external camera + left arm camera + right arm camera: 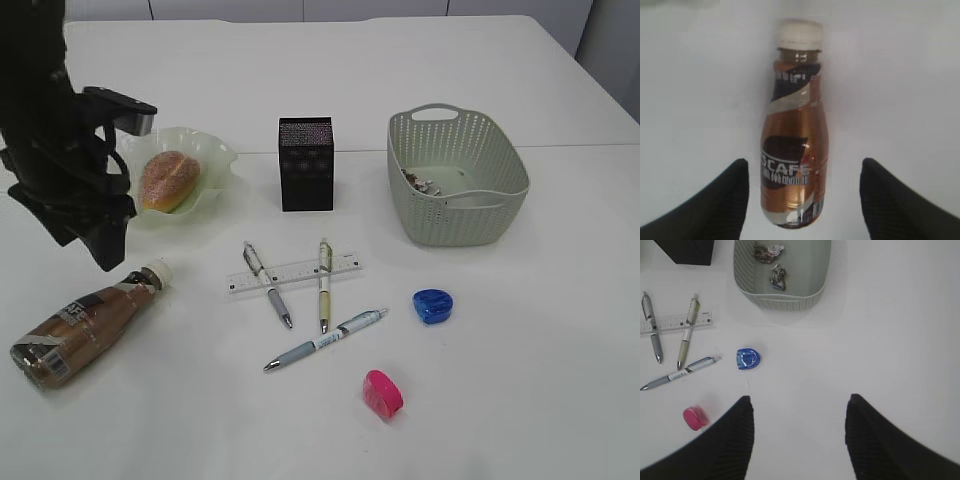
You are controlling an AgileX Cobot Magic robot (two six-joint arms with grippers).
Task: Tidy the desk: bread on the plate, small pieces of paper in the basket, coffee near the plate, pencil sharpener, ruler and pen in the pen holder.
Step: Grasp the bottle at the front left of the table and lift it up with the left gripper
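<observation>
Left gripper (802, 200): our jaws are spread wide and hold nothing; they hang above the table with the lower body of the brown plastic coffee bottle with a cream cap (795, 130) between them, untouched.

Right gripper (799, 440): likewise wide apart and empty, over bare white tabletop (890, 340), well apart from any item.

Coffee bottle: lying on its side at the near left of the table, cap pointing towards the pale green wavy-edged glass plate (215, 165). Not yet stood near the plate.

Golden bread roll (167, 180): already on the plate.

Crumpled scraps of paper (771, 260): already inside the pale green perforated plastic basket (470, 215).

Black square mesh pen holder (305, 163): upright between plate and basket; its contents cannot be seen.

Clear plastic ruler (295, 272): flat on the table, with two pens (267, 284) laid across it; a third pen lies just nearer.

Blue pencil sharpener (433, 305) and pink pencil sharpener (383, 392): loose at the near right.

Risks, as we judge them: a round bottle on its side may roll or squirt out if we close off-centre; lifted by the base, it may swing cap-down. Righting it close to the plate could knock the rim.
</observation>
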